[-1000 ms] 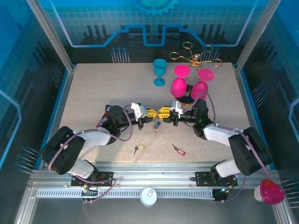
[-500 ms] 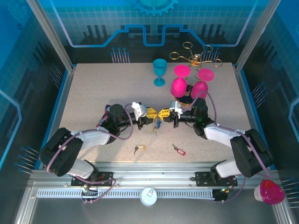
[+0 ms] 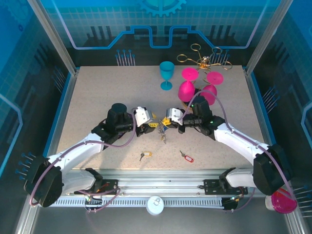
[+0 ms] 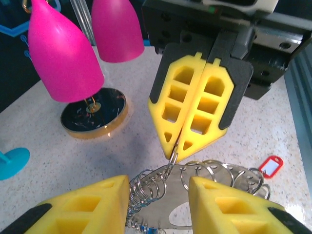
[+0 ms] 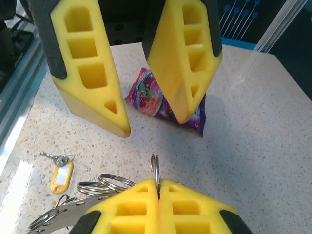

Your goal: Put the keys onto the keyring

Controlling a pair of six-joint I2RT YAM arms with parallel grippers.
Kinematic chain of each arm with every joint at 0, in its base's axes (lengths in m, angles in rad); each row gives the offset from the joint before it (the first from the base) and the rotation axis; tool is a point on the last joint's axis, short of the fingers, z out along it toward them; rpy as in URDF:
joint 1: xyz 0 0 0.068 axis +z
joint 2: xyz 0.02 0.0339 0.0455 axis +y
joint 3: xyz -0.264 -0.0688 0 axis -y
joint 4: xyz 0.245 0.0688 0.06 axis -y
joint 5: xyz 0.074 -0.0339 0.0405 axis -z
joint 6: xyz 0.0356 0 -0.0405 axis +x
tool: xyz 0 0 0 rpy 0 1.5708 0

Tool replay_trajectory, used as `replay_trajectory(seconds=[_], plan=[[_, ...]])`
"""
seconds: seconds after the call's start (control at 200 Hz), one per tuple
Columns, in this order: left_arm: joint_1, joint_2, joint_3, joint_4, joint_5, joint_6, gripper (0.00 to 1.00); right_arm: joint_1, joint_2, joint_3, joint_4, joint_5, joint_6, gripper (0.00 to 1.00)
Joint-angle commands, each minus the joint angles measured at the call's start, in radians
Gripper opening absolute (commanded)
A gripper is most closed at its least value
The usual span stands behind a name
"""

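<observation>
Roughly at the middle of the tabletop [image 3: 97, 97], the right pincer [image 4: 176, 146] is pressed together, pinching one wire loop of the keyring [image 4: 204, 171]. The left pincer [image 5: 152, 122] faces it, spread and gripping nothing. A yellow-tagged key [image 3: 145, 155] and a red-tagged key [image 3: 186, 157] lie loose toward the near edge, so at least these two remain to thread. Whether any key already hangs on the ring is unclear.

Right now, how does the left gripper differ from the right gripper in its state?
The left gripper is open, fingers well apart; the right gripper is shut, fingers pressed together. The right gripper pinches a thin wire loop of the keyring; the left gripper grips nothing, its fingers standing either side of the keyring. Both have yellow fingers and face each other closely.
</observation>
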Motion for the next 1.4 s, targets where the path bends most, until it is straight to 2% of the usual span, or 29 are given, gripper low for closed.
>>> replay_trajectory(seconds=[0.0, 0.225, 0.595, 0.735, 0.916, 1.091, 1.271, 1.396], plan=[[0.009, 0.014, 0.043, -0.108, 0.026, 0.068, 0.37, 0.030, -0.002, 0.048, -0.092, 0.034, -0.061, 0.00], [0.009, 0.058, 0.078, -0.103, 0.049, 0.094, 0.34, 0.072, 0.000, 0.109, -0.154, 0.074, -0.110, 0.00], [0.008, 0.077, 0.100, -0.113, 0.081, 0.116, 0.21, 0.118, 0.012, 0.148, -0.220, 0.133, -0.172, 0.00], [0.009, 0.077, 0.100, -0.107, 0.089, 0.119, 0.15, 0.128, 0.013, 0.155, -0.219, 0.135, -0.173, 0.00], [0.008, 0.065, 0.072, -0.058, 0.105, 0.122, 0.00, 0.130, 0.004, 0.142, -0.200, 0.127, -0.152, 0.00], [0.008, 0.032, 0.017, 0.021, 0.113, 0.132, 0.00, 0.107, -0.033, 0.086, -0.121, 0.101, -0.088, 0.00], [0.008, -0.004, -0.060, 0.165, 0.099, 0.124, 0.00, 0.038, -0.093, -0.051, 0.082, 0.008, 0.058, 0.28], [0.008, -0.014, -0.094, 0.247, 0.095, 0.098, 0.00, -0.005, -0.113, -0.152, 0.266, -0.047, 0.154, 0.33]])
